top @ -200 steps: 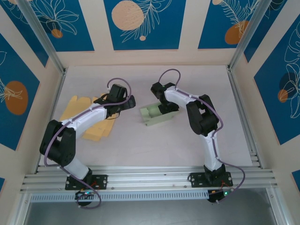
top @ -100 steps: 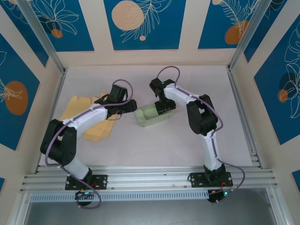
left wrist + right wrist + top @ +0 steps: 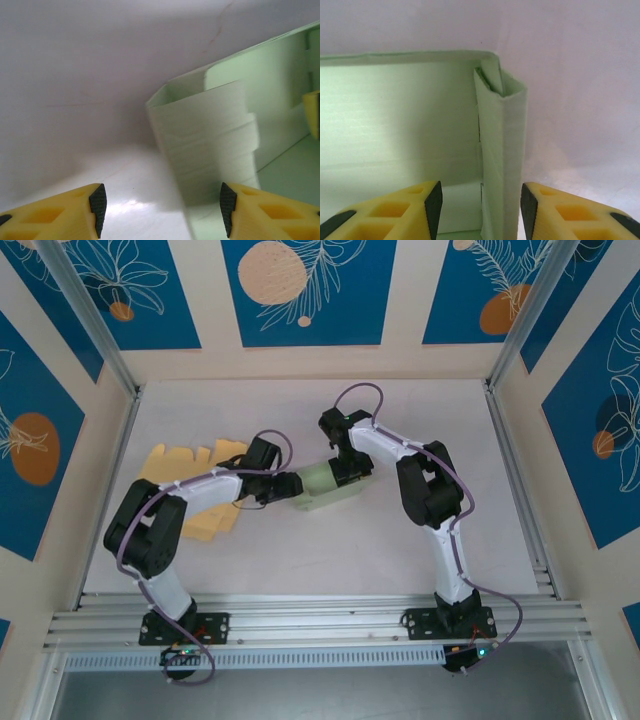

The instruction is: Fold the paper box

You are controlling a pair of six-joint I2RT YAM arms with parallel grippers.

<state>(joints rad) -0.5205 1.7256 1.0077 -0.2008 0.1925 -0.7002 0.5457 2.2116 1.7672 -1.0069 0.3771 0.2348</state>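
Top external view: the pale green paper box (image 3: pixel 326 487) sits at the frame's centre on the white table (image 3: pixel 300 555), partly erected, with its open side up. The left gripper (image 3: pixel 288 486) reaches in from the left to the box's left end, and the right gripper (image 3: pixel 350 471) comes down on its upper right part. Flat yellow cardboard sheets (image 3: pixel 165 462) lie at the left of the table, partly under the left arm and apart from the box. In the left wrist view the left gripper (image 3: pixel 161 204) has its claw spread. The black pads (image 3: pixel 98 202) sit at the bottom corners of the frame, and a folded end panel of the box (image 3: pixel 210 135) stands upright between them. That panel is close to the pad at lower right, with bare table showing on its other side. In the right wrist view the right gripper (image 3: pixel 481 201) is also spread, straddling a doubled-over side wall of the box (image 3: pixel 502 145). The lower-right pad (image 3: pixel 528 206) sits at that wall, while a gap shows between the wall and the other pad. The box's interior fills the left half of that frame.
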